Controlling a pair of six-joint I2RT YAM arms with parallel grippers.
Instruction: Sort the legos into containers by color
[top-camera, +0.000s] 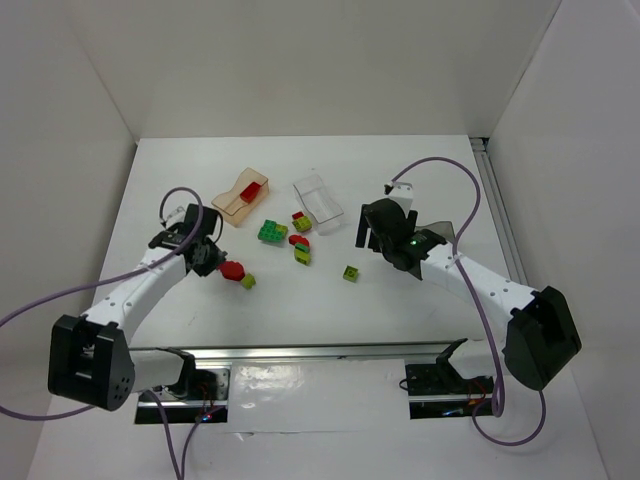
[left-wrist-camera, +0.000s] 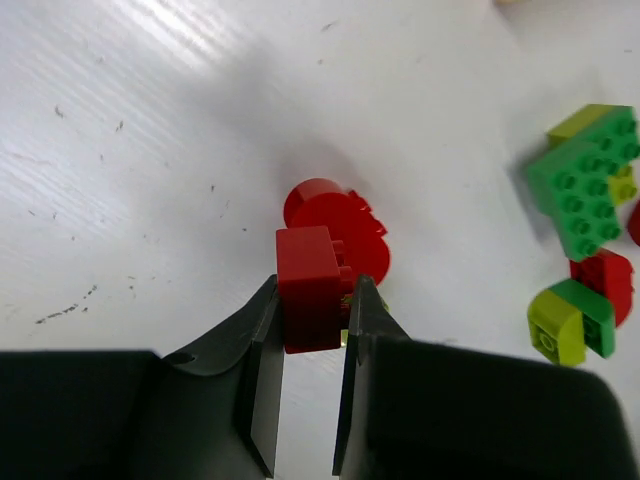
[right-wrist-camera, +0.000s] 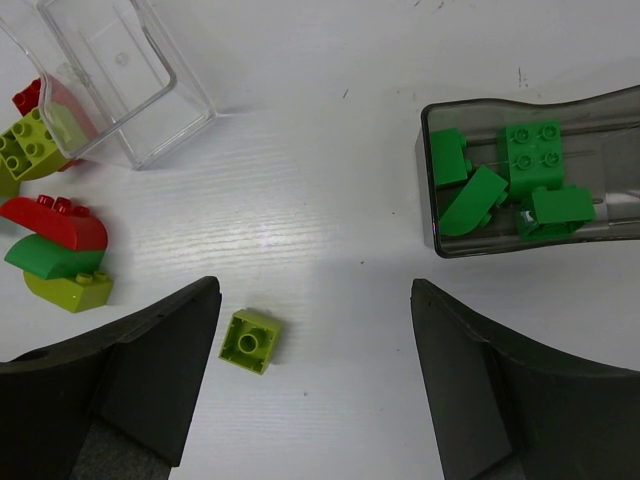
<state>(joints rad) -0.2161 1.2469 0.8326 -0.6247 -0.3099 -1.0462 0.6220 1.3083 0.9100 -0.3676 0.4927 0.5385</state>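
left gripper (left-wrist-camera: 315, 300): squeezed shut on the red brick (left-wrist-camera: 305, 262)
red brick: small and chunky, bumps on one side, right by a round red piece (left-wrist-camera: 335, 220)
right gripper (right-wrist-camera: 312, 300): spread wide over the table (right-wrist-camera: 330, 200), between the clear tub (right-wrist-camera: 190, 95) and the grey tub (right-wrist-camera: 470, 245)
yellow-green brick (right-wrist-camera: 250, 341): alone, hollow underside showing, near the right gripper
grey tub: green bricks (right-wrist-camera: 532, 152) inside
orange tub (top-camera: 225, 208): one red block (top-camera: 251, 187) inside

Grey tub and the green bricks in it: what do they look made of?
Grey tub: likely hard plastic, smoky, see-through; the white table shows through it. Green bricks: moulded plastic by the look, smooth, slightly glossy, studs on top.
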